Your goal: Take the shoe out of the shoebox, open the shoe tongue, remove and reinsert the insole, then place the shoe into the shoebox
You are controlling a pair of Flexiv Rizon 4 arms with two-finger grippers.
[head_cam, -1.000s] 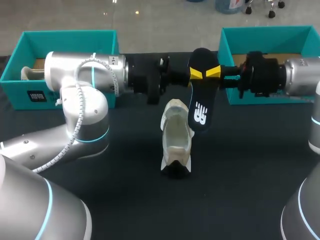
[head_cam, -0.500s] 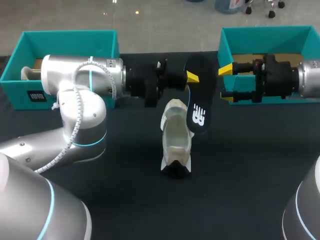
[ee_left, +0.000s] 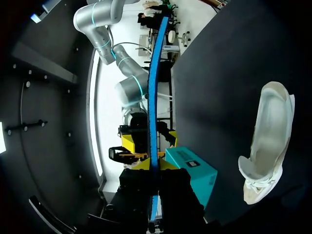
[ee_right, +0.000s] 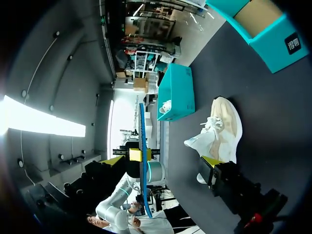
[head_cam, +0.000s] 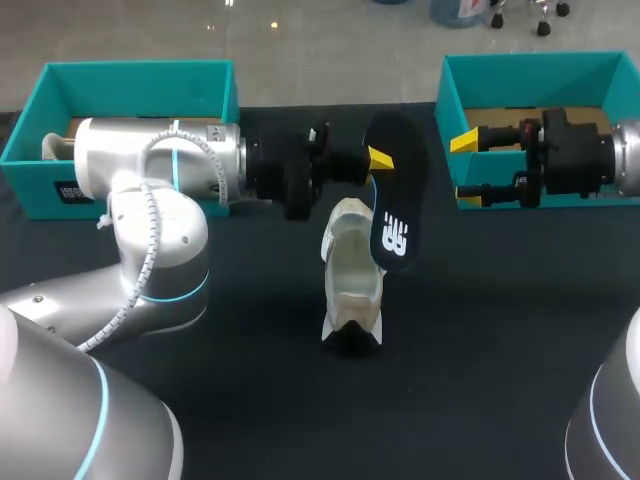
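Note:
The black insole (head_cam: 393,195) with a white logo hangs above the table, pinched at its upper part by my left gripper (head_cam: 375,160), which is shut on it. In the left wrist view the insole (ee_left: 155,92) shows edge-on as a blue strip rising from between my own fingers (ee_left: 154,168). Just below the insole, the white shoe (head_cam: 352,275) lies on the dark table, opening up. My right gripper (head_cam: 466,168) stands wide open and empty, to the right of the insole and apart from it. The right wrist view shows the insole (ee_right: 142,146) ahead and the shoe (ee_right: 222,126) beside its finger.
A teal box (head_cam: 130,75) at the back left holds a second pale shoe (head_cam: 55,147). Another teal box (head_cam: 540,75) stands at the back right, behind my right arm. The table in front of the shoe is bare dark cloth.
My right gripper let go of the insole, opened wide and drew back to the right. The left gripper kept the insole, which shifted slightly left.

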